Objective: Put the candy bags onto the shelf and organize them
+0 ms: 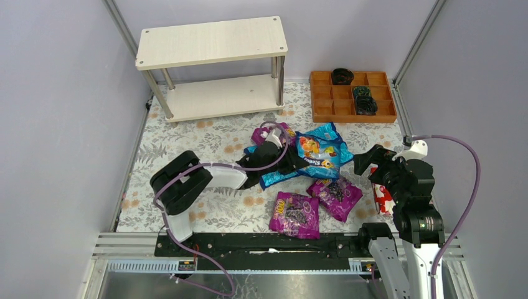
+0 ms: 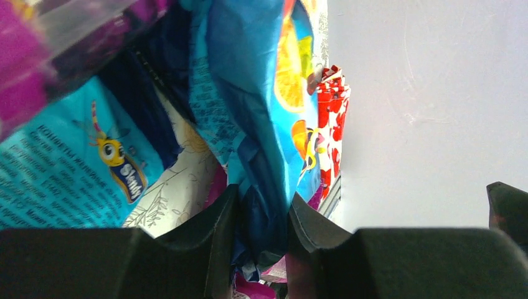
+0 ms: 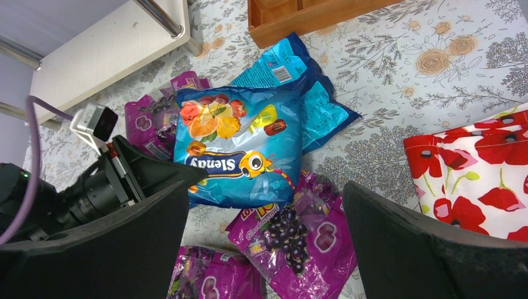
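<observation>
Left wrist: blue bag (image 2: 249,93) within tool (image 2: 263,215)

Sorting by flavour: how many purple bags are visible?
3: front purple bag, right purple bag beside it, far purple bag half covered behind the blue bags; more may hide beneath.

The blue candy bag (image 3: 236,149) reads roughly "Slenty" in white.
</observation>
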